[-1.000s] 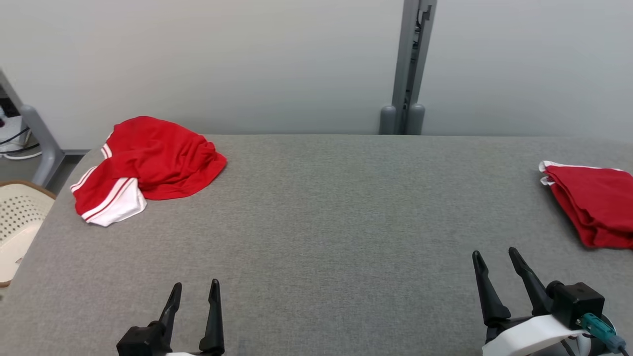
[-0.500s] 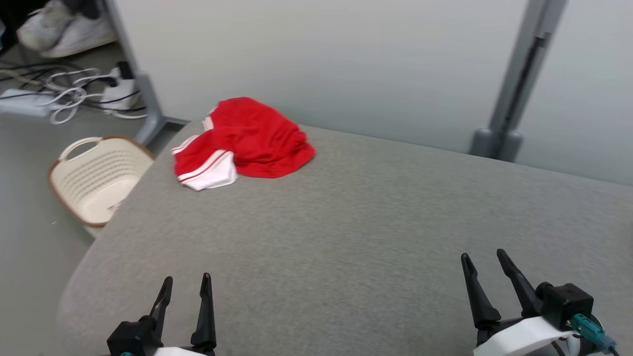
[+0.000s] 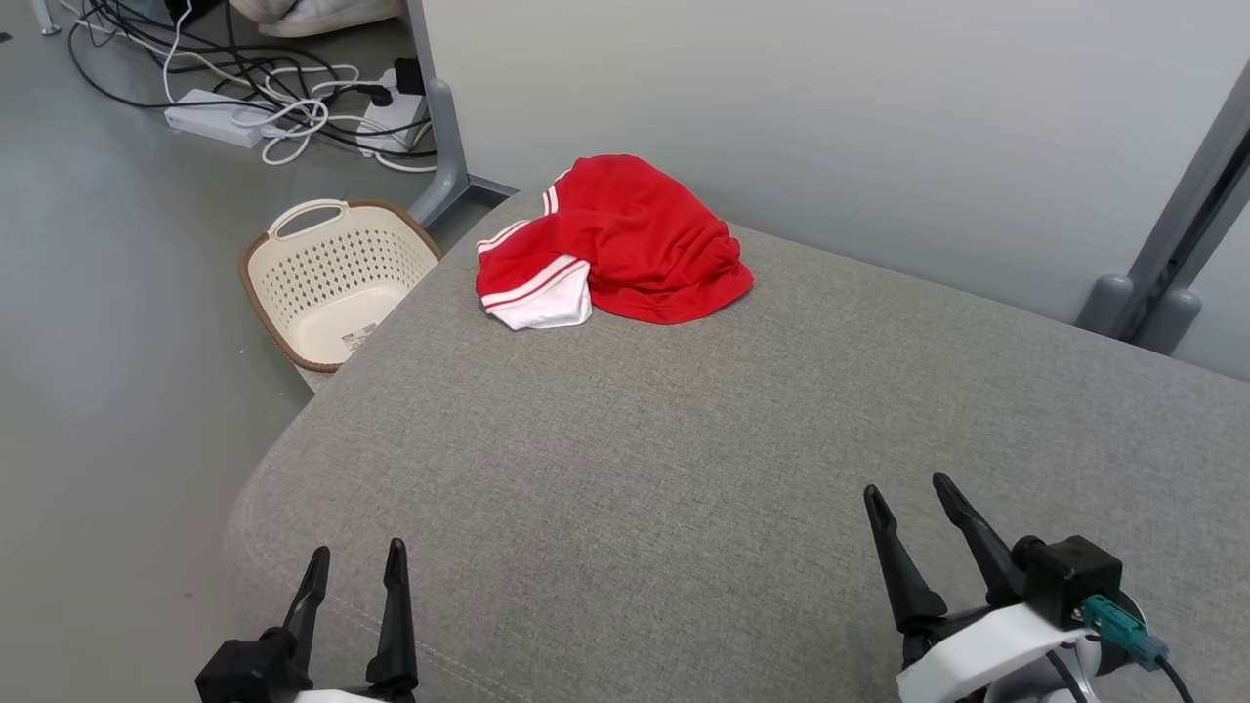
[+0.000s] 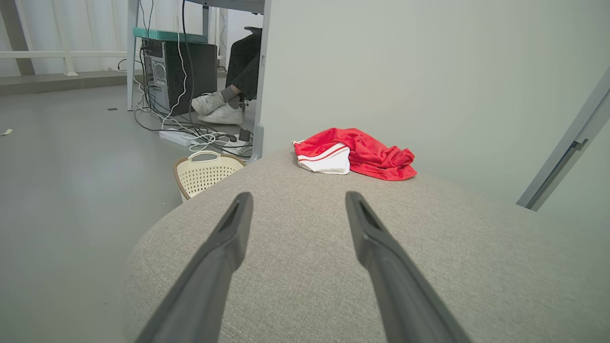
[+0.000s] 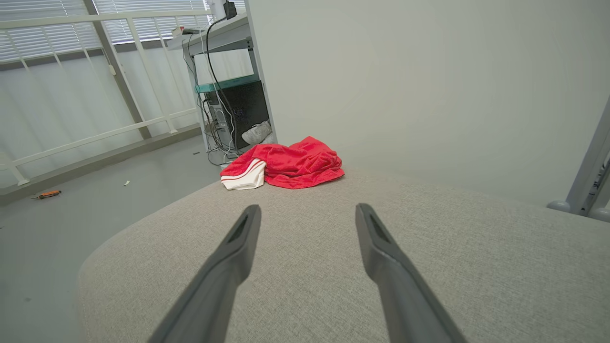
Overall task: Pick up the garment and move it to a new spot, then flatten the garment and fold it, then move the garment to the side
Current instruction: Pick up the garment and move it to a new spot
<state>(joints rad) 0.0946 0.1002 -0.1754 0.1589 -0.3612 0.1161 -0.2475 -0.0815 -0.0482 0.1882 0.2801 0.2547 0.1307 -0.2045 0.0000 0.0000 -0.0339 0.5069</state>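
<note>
Red garment (image 3: 625,239) crumpled at far left corner of grey table (image 3: 742,439). Left gripper (image 3: 356,566) and right gripper (image 3: 908,498) released, empty, near edge. Basket (image 3: 332,278) on floor, left.

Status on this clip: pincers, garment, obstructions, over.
Left pincer and right pincer open, empty. Crumpled red-and-white fabric garment untouched at grey padded table's far left corner. Nothing in the way.

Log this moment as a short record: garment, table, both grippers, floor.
garment: red with white trim, crumpled, at the table's far left corner
table: grey fabric-covered top
left gripper: open, holding nothing, apart from the garment
right gripper: open, holding nothing, apart from the garment
floor: cream perforated basket beside the table corner; cables and power strip beyond
</note>
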